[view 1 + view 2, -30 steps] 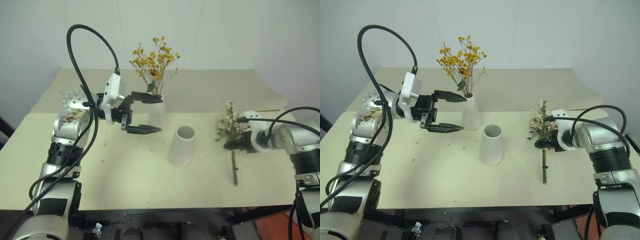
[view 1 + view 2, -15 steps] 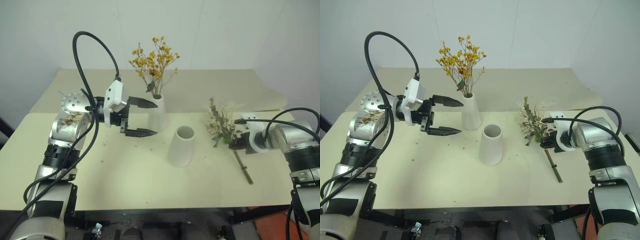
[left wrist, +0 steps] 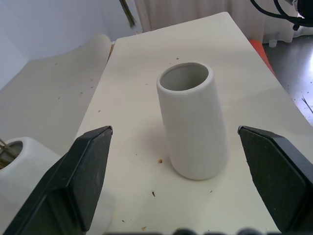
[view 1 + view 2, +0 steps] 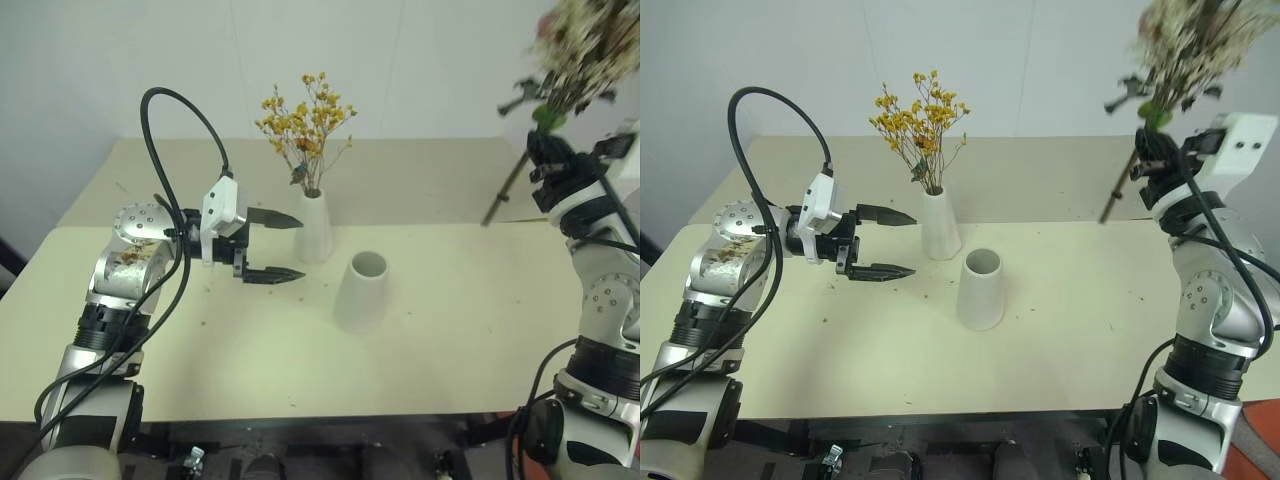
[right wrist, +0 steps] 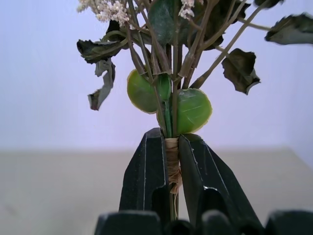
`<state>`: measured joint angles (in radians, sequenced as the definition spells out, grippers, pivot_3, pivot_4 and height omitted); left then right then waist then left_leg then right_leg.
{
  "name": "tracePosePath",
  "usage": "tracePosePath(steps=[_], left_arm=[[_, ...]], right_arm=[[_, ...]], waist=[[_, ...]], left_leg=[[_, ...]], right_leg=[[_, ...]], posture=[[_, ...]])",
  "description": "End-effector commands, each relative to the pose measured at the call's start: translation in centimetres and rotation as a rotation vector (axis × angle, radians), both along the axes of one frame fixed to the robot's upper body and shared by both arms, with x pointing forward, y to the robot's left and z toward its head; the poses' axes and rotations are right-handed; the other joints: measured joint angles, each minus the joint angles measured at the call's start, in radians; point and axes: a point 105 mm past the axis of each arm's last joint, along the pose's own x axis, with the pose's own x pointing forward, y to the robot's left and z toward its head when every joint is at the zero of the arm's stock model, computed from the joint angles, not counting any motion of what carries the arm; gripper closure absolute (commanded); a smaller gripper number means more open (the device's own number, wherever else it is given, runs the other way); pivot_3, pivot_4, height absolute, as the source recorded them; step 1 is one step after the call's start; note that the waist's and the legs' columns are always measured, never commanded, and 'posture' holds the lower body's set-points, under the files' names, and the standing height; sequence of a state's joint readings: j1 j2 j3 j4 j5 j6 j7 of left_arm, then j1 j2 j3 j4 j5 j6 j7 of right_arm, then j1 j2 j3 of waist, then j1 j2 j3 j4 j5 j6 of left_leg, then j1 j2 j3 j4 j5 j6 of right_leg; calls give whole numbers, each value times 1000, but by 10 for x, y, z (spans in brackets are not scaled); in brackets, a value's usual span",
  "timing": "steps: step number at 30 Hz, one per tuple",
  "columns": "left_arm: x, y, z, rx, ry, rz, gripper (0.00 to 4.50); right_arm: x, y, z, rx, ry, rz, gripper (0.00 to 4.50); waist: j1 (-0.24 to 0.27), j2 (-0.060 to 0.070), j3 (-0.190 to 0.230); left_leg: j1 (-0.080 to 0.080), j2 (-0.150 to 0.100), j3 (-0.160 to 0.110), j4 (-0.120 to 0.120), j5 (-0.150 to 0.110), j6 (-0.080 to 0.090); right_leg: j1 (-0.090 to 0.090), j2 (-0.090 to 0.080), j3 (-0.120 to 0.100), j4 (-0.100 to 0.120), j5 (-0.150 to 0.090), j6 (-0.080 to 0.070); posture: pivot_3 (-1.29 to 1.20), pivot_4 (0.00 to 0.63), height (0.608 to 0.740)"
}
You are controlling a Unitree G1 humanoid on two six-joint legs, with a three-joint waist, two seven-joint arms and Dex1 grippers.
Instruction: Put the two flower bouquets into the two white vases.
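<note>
My right fingers (image 5: 171,161) were pinched on the twine-wrapped stems of the fuller bouquet (image 4: 1185,45), held high above the table's right side with its blooms up and its long stem (image 4: 1118,188) slanting down below my grip. My right wrist view gave the close detail: two round green leaves just above the binding, dark curled leaves and cream sprigs over them. My left fingers (image 4: 272,246) were spread wide with nothing between them, level and pointing right, just beside the slim vase (image 4: 314,227). That vase held the spray of yellow-orange flowers (image 4: 306,122), upright. The stout wide-mouthed vase (image 4: 361,291) stood in front of and to the right of it, apart. My left wrist view looked into its open mouth (image 3: 185,78), showing nothing inside, and showed small crumbs of dried plant on the table (image 3: 142,161). The table (image 4: 260,350) was pale cream, with a second cream surface (image 4: 420,175) behind it against a plain white wall (image 4: 120,60).
</note>
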<state>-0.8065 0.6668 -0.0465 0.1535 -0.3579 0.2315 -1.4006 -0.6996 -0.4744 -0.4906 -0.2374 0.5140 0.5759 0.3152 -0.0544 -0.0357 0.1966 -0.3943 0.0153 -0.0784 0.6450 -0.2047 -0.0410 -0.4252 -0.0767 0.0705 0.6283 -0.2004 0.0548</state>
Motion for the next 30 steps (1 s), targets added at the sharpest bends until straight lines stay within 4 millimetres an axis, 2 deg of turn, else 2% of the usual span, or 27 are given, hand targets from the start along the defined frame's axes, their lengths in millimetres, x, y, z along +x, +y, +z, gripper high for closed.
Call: tracePosePath(steps=[1, 5, 9, 16, 22, 30], left_arm=[[-7, 2, 12, -23, -32, -4, 0], [-7, 5, 12, -19, -26, 9, 0], [-10, 8, 11, -24, -24, 26, 0], [-13, 11, 10, -30, -24, 57, 0], [-12, 16, 9, -16, -24, 82, 0], [-11, 16, 8, -11, -25, 86, 0]], right_arm=[[-19, 15, 25, 21, -101, 62, 4296], [-31, 48, 28, -14, -123, 199, 4296], [-40, 76, 24, 22, -122, 318, 4296], [-49, 99, 15, 45, -91, 424, 4296], [-51, 103, 9, 84, -48, 486, 4296], [-61, 123, -7, 40, 18, 594, 4296]], waist=[[-1, 0, 0], [-4, 0, 0], [-11, 0, 0], [-11, 1, 0], [-11, 1, 0], [-11, 1, 0]], left_leg=[[0, 0, 0, 0, 0, 0], [1, 0, 0, 0, 0, 0], [0, 0, 0, -1, 0, 0], [0, 0, 0, -1, 0, 0], [0, 0, 0, -1, 0, 0], [0, 0, 0, -1, 0, 0]], right_leg=[[0, 0, 0, 0, 0, 0], [1, 0, 0, 0, 0, 0], [0, 0, 0, 0, 0, -1], [0, 0, 0, 0, 0, -1], [0, 0, 0, 0, 0, -1], [0, 0, 0, -1, -1, 0]], posture=[[0, 150, 740], [0, 150, 740], [0, 150, 740], [0, 150, 740], [0, 150, 740], [0, 150, 740]])
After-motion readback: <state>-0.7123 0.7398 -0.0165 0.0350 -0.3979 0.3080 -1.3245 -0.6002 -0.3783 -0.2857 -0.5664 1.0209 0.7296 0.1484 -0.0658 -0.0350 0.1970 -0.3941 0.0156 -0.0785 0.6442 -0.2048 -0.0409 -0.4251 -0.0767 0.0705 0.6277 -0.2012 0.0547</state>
